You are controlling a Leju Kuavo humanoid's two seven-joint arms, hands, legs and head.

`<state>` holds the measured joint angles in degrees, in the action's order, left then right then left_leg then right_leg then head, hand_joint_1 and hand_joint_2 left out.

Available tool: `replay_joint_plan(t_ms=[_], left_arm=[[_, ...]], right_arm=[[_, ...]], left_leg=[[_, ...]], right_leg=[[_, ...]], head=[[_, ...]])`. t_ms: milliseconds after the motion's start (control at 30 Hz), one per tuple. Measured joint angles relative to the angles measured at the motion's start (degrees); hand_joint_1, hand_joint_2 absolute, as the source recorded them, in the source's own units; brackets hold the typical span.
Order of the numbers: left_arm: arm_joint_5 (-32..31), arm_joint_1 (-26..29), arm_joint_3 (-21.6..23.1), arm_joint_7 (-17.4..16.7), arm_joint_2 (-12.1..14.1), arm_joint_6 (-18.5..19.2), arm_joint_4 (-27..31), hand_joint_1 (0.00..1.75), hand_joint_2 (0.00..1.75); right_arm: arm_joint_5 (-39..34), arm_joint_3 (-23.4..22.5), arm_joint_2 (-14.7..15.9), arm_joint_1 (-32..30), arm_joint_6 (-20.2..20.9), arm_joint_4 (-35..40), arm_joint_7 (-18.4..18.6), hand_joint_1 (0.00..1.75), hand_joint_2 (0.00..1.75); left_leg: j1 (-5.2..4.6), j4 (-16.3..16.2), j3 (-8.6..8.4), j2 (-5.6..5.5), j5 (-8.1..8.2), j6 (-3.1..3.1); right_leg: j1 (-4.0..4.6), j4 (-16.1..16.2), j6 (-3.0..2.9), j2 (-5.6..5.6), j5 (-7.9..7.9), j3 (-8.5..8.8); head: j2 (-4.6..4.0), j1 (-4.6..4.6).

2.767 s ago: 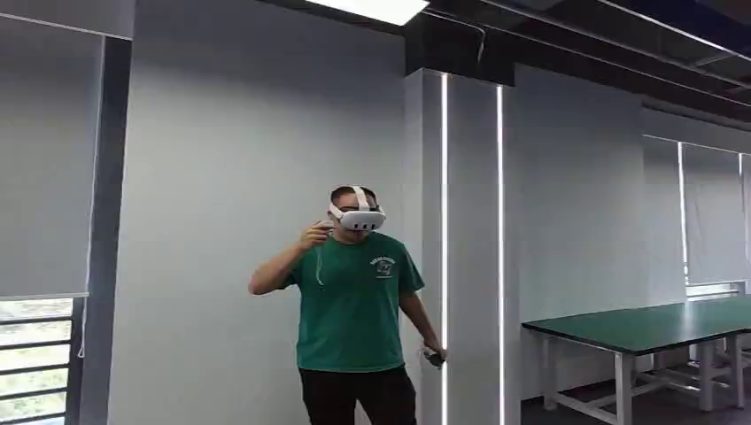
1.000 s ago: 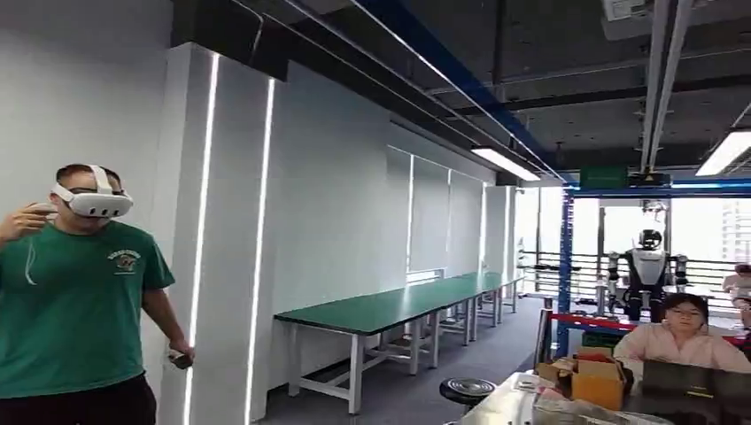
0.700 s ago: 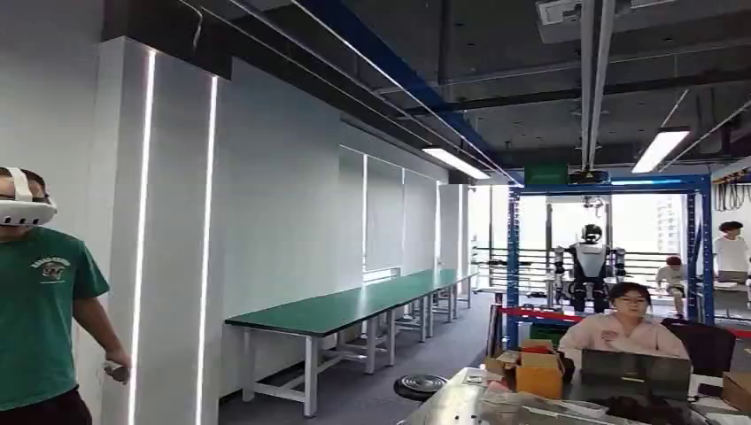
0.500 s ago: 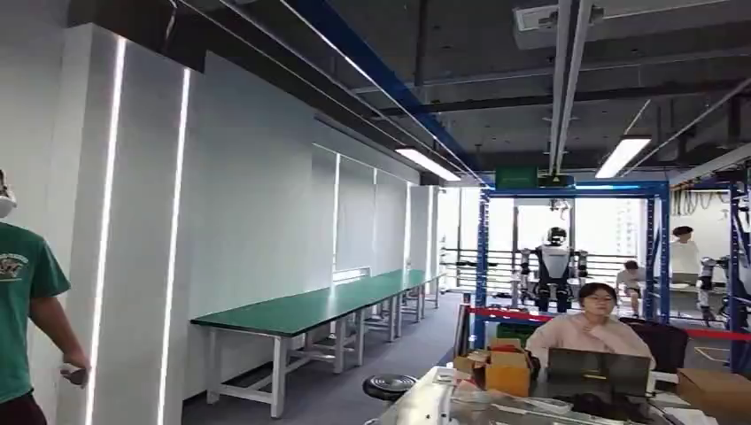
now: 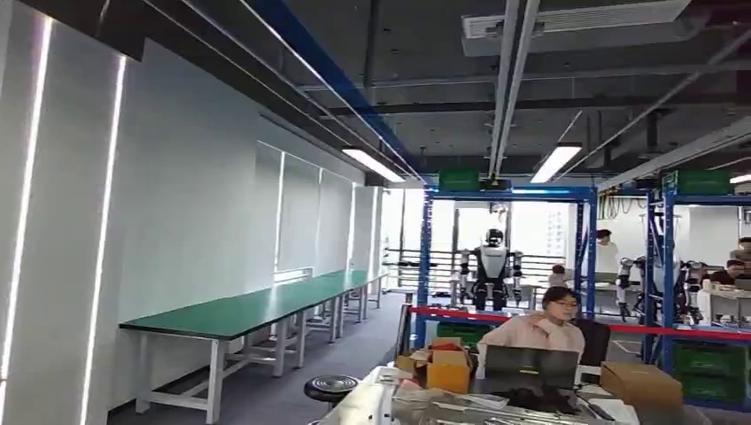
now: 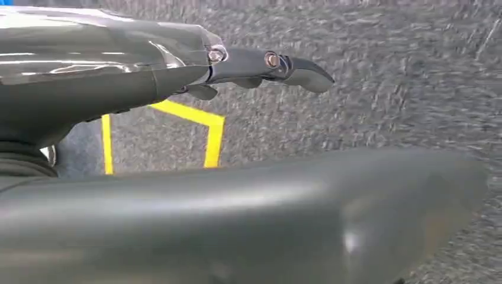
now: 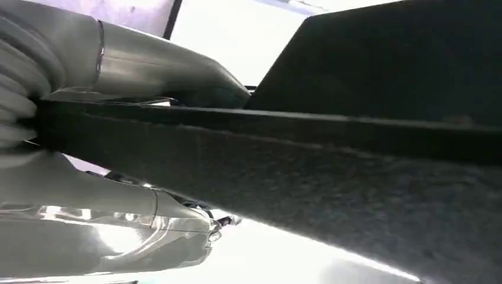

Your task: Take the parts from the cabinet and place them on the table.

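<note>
Ahead of you, from the head camera, a long green table (image 5: 243,312) is running along the wall, and a person (image 5: 542,329) is sitting behind a cluttered desk (image 5: 372,403). At your left wrist, the left hand (image 6: 177,148) is hanging over grey carpet, fingers (image 6: 278,64) straight, holding nothing. At your right wrist, the right hand (image 7: 118,195) is gripping a dark flat part (image 7: 331,160).
</note>
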<state>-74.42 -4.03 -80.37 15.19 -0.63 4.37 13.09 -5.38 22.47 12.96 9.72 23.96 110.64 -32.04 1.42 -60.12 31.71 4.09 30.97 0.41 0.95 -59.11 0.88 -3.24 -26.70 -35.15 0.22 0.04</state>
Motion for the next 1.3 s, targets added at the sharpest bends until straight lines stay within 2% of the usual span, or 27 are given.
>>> replay_joint_plan(t_ms=[67, 100, 133, 167, 200, 267, 300, 333, 400, 433, 467, 567, 600, 667, 700, 767, 800, 833, 900, 933, 967, 1100, 1133, 1167, 1200, 1267, 1300], left_arm=[[0.0, -0.1, 0.0, 0.0, 0.0, 0.0, 0.0, 0.0, 0.0], [0.0, -0.2, 0.0, 0.0, 0.0, 0.0, 0.0, 0.0, 0.0], [0.0, -0.4, 0.0, 0.0, 0.0, 0.0, 0.0, 0.0, 0.0], [0.0, -0.4, 0.0, 0.0, 0.0, 0.0, 0.0, 0.0, 0.0], [0.0, -0.4, 0.0, -0.1, 0.0, 0.1, 0.0, 0.0, 0.0], [0.1, 0.0, 0.0, -0.3, 0.0, 0.0, 0.0, 0.0, 0.0], [0.1, 0.1, 0.0, -0.4, 0.0, 0.0, 0.0, 0.0, 0.0], [0.2, 0.2, 0.0, -0.5, 0.0, -0.1, 0.0, 0.0, 0.0], [0.4, 0.0, 0.0, -0.6, 0.0, -0.2, 0.0, 0.0, 0.0], [0.5, 0.0, 0.0, -0.7, 0.0, -0.2, 0.0, 0.0, 0.0], [0.5, 0.0, 0.0, -0.9, 0.0, -0.2, 0.0, 0.0, 0.0], [0.5, -0.1, 0.0, -1.0, 0.0, -0.2, 0.0, 0.0, 0.0], [0.5, -0.3, 0.0, -1.0, -0.1, -0.2, 0.0, 0.0, 0.0], [0.6, -0.4, 0.0, -1.0, -0.2, -0.2, 0.0, 0.0, 0.0], [0.6, -0.4, 0.0, -1.0, -0.2, -0.2, 0.0, 0.0, 0.0], [0.6, -0.2, 0.0, -1.0, -0.2, -0.2, 0.0, 0.0, 0.0], [0.7, -0.2, 0.0, -1.0, -0.3, -0.2, 0.0, 0.0, 0.0], [0.7, -0.2, 0.0, -1.0, -0.3, -0.2, 0.0, 0.0, 0.0], [0.7, -0.3, 0.0, -1.0, -0.3, -0.2, 0.0, 0.0, 0.0], [0.7, -0.3, 0.0, -1.0, -0.4, -0.2, 0.0, 0.0, 0.0], [0.8, -0.4, 0.0, -1.0, -0.4, -0.2, 0.0, 0.0, 0.0], [0.9, -0.5, 0.0, -1.0, -0.4, -0.1, 0.0, 0.0, 0.0], [1.0, -0.7, 0.0, -1.0, -0.4, -0.1, 0.0, 0.0, 0.0], [1.0, -0.8, 0.0, -1.0, -0.4, -0.1, 0.0, 0.0, 0.0], [1.0, -0.8, 0.0, -1.0, -0.5, 0.0, 0.0, 0.0, 0.0], [1.0, -0.5, -0.1, -1.0, -0.5, 0.0, 0.0, 0.0, 0.0], [1.0, -0.3, -0.1, -1.1, -0.5, 0.0, 0.0, 0.0, 0.0]], right_arm=[[0.1, -0.1, 0.0, -0.2, 0.0, 0.1, 0.0, 1.75, 1.75], [0.2, -0.2, 0.0, -0.3, 0.0, 0.2, 0.0, 1.75, 1.75], [0.2, -0.2, 0.0, -0.4, 0.0, 0.3, -0.1, 1.75, 1.75], [0.2, -0.1, 0.0, -0.1, 0.0, 0.3, -0.2, 1.75, 1.75], [0.4, -0.1, -0.1, -0.1, 0.0, 0.3, -0.1, 1.75, 1.75], [0.4, 0.0, -0.2, -0.4, 0.1, 0.3, -0.1, 1.75, 1.75], [0.4, 0.1, -0.2, -0.5, 0.1, 0.2, -0.1, 1.75, 1.75], [0.4, 0.1, -0.2, -0.6, 0.1, 0.2, -0.1, 1.75, 1.75], [0.4, 0.2, -0.2, -0.8, 0.1, 0.2, -0.1, 1.75, 1.75], [0.4, 0.2, -0.2, -0.8, 0.1, 0.2, -0.1, 1.75, 1.75], [0.4, 0.2, -0.2, -0.8, 0.1, 0.2, -0.1, 1.75, 1.75], [0.4, 0.2, -0.2, -1.1, 0.2, 0.2, 0.0, 1.75, 1.75], [0.4, 0.1, -0.1, -1.1, 0.2, 0.3, 0.0, 1.75, 1.75], [0.4, 0.0, 0.0, -0.9, 0.3, 0.4, -0.1, 1.75, 1.75], [0.4, 0.0, 0.0, -0.7, 0.3, 0.4, -0.1, 1.75, 1.75], [0.4, 0.0, 0.0, -0.9, 0.6, 0.3, -0.1, 1.75, 1.75], [0.3, 0.0, 0.0, -0.9, 0.6, 0.3, -0.1, 1.75, 1.75], [0.3, 0.0, 0.0, -0.9, 0.7, 0.3, -0.1, 1.75, 1.75], [0.2, 0.0, 0.0, -0.8, 0.7, 0.3, -0.1, 1.75, 1.75], [0.2, 0.0, 0.0, -0.7, 0.7, 0.3, -0.1, 1.75, 1.75], [0.2, 0.0, 0.0, -0.5, 0.8, 0.3, -0.1, 1.75, 1.75], [0.1, 0.0, 0.1, -0.4, 1.0, 0.3, -0.1, 1.75, 1.75], [0.1, 0.0, 0.1, -0.5, 1.1, 0.5, -0.1, 1.75, 1.75], [0.0, 0.0, 0.1, -0.3, 1.1, 0.6, -0.2, 1.75, 1.75], [0.0, 0.0, 0.0, 0.1, 1.1, 0.5, -0.1, 1.75, 1.75], [0.0, 0.1, 0.0, -0.1, 1.2, 0.5, -0.1, 1.75, 1.75], [0.0, 0.2, 0.0, -0.1, 1.2, 0.5, 0.0, 1.75, 1.75]], left_leg=[[0.06, 0.6, -0.54, 1.2, 0.04, -0.55], [-0.04, 1.1, -1.22, 1.49, 0.29, -0.96], [0.12, 0.5, -1.36, -0.53, 0.85, -1.07], [0.11, -2.0, -0.06, -2.31, 2.38, -0.95], [0.1, -6.3, 2.13, -3.11, 4.44, -0.91], [0.03, -14.3, 6.85, -3.55, 7.04, -1.07], [0.02, -15.7, 8.05, -3.61, 6.55, -1.12], [0.06, -14.2, 7.94, -3.65, 4.51, -1.16], [0.24, -5.7, 4.93, -4.14, -1.5, -1.19], [0.46, -1.5, 3.45, -5.8, -3.57, -1.11], [0.65, -1.2, 3.01, -7.6, -2.61, -0.91], [0.13, -0.6, 2.76, -6.74, -2.14, -0.17], [0.5, -0.4, 2.58, -6.2, -2.26, 0.13], [0.61, -0.1, 2.11, -5.24, -2.15, 0.72], [0.54, -0.1, 1.96, -4.6, -2.01, 0.94], [0.54, -0.1, 1.84, -3.33, -1.73, 1.08], [0.54, -0.1, 1.72, -2.73, -1.58, 1.05], [0.54, -0.1, 1.5, -2.2, -1.39, 0.97], [0.55, -0.1, 0.66, -1.18, -0.82, 0.7], [0.54, 0.0, 0.19, -0.78, -0.49, 0.41], [0.33, 0.0, -0.12, -0.41, -0.22, -0.01], [0.13, 1.1, -1.14, 1.85, 0.05, -1.13], [0.37, 1.0, -1.62, 1.86, 0.74, -1.42], [0.34, -0.3, -1.34, -0.71, 1.62, -1.37], [0.24, -3.9, 0.39, -2.27, 3.58, -1.21], [0.07, -12.6, 5.2, -3.47, 6.98, -1.22], [0.0, -15.5, 7.17, -3.6, 7.32, -1.23]], right_leg=[[0.08, 0.0, -0.36, 1.26, -0.07, -0.23], [-0.18, 1.2, -0.82, 1.82, 0.29, 0.58], [-0.53, 2.0, -0.97, 2.07, 0.55, 1.22], [-0.66, 2.2, -1.33, 2.53, 0.61, 1.43], [-0.66, 2.2, -1.47, 3.0, 0.53, 1.49], [-0.51, 2.1, -1.72, 4.28, 0.35, 1.53], [-0.51, 2.1, -1.72, 5.01, 0.26, 1.61], [-0.53, 2.0, -1.65, 5.8, 0.11, 1.77], [-0.64, 1.5, -1.36, 7.19, -0.43, 2.12], [-0.71, 0.9, -1.05, 7.82, -0.94, 2.12], [-0.4, 0.4, -0.66, 8.29, -1.24, 1.73], [-1.12, 0.3, 0.16, 9.82, -1.07, 1.15], [-0.99, 0.3, 0.36, 10.35, -1.16, 1.14], [-0.9, -2.2, 1.18, 5.65, -2.88, 0.12], [-1.12, -6.4, 1.6, 4.34, -4.95, -2.02], [-1.49, -15.3, 2.09, 3.77, -8.17, -6.88], [-1.65, -17.5, 2.22, 3.63, -8.12, -8.28], [-1.74, -16.6, 2.33, 3.48, -6.84, -8.13], [-1.71, -8.0, 2.04, 2.84, -1.52, -4.02], [-1.47, -2.6, 1.63, 1.22, 1.0, -1.37], [-0.68, -0.6, 1.16, -1.55, 0.19, -0.29], [-0.23, 0.1, -0.14, 0.71, 0.08, -0.51], [-1.07, 1.2, -0.73, 1.31, 0.53, 0.46], [-0.89, 1.7, -1.04, 1.78, 0.59, 0.88], [-0.86, 1.7, -1.35, 2.27, 0.61, 0.96], [-0.66, 1.6, -1.72, 3.61, 0.37, 1.07], [-0.59, 1.6, -1.8, 4.37, 0.3, 1.09]], head=[[-0.02, -0.02], [-0.02, 0.0], [0.0, -0.02], [-0.02, 0.0], [-0.02, 0.0], [-0.02, 0.0], [-0.02, 0.0], [-0.02, 0.0], [-0.02, 0.0], [-0.02, 0.0], [-0.02, 0.0], [-0.02, -0.11], [0.0, -0.09], [-0.02, -0.09], [-0.02, -0.11], [-0.02, -0.11], [-0.02, -0.11], [-0.02, -0.11], [-0.02, -0.11], [-0.02, -0.11], [-0.02, -0.09], [-0.02, -0.11], [0.0, -0.09], [0.0, -0.09], [-0.02, -0.11], [-0.02, -0.09], [-0.02, -0.09]])
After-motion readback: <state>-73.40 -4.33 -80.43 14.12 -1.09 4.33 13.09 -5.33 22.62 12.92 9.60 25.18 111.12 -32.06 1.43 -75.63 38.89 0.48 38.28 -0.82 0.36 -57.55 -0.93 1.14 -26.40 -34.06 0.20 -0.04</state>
